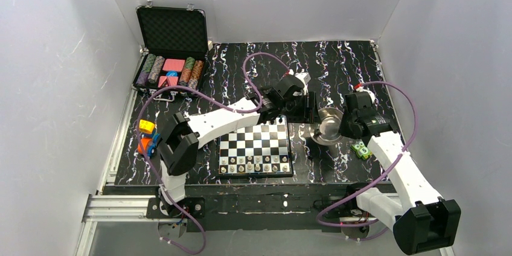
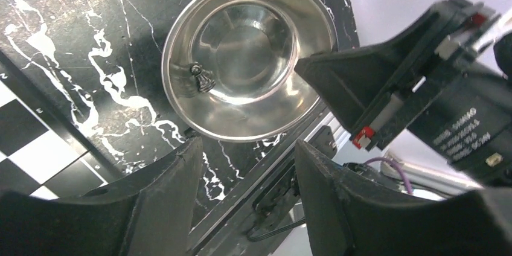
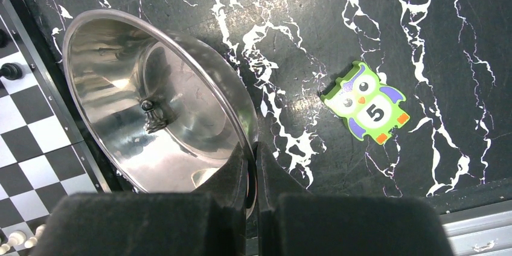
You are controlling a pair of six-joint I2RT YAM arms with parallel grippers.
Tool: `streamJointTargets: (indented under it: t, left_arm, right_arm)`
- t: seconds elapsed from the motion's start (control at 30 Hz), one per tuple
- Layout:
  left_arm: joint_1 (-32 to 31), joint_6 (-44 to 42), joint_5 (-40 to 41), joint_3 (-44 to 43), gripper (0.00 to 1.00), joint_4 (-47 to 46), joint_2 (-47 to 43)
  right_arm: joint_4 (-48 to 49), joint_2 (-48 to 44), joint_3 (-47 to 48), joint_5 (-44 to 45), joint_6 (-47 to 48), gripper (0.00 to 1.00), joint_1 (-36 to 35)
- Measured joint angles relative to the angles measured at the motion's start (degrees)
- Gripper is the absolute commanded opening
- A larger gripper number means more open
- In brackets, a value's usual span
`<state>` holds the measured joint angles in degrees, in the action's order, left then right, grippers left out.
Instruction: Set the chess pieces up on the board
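Observation:
The chessboard (image 1: pixel 255 144) lies in the middle of the table with pale pieces (image 1: pixel 253 164) along its near rows and a few black pieces (image 1: pixel 275 122) at its far edge. A steel bowl (image 1: pixel 329 128) to its right holds one black piece (image 2: pixel 202 77), which also shows in the right wrist view (image 3: pixel 151 115). My right gripper (image 3: pixel 253 156) is shut on the bowl's rim (image 3: pixel 244 117) and tilts the bowl toward the board. My left gripper (image 2: pixel 247 171) is open and empty, just beside the bowl (image 2: pixel 247 57) at its board side.
An open black case (image 1: pixel 172 57) with poker chips stands at the far left. A green owl tile (image 1: pixel 362 150) lies right of the bowl, and it shows in the right wrist view (image 3: pixel 365 102). Orange and blue toys (image 1: pixel 147 136) lie left of the board.

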<state>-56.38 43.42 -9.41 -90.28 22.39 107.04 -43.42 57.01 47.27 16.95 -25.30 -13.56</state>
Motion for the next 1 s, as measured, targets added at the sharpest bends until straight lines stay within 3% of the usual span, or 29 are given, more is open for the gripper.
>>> streamJointTargets:
  t: [0.4,1.0]
  left_arm:
    - [-0.3,8.4,0.8,-4.2,0.31,-0.5,6.0]
    - [-0.5,12.2,0.5,-7.8,0.32,0.5,10.6]
  right_arm:
    - [-0.1,-4.3,0.0,1.6,-0.7,0.01,-0.3]
    - [-0.1,-5.9,0.6,3.3,-0.6,0.01,-2.0]
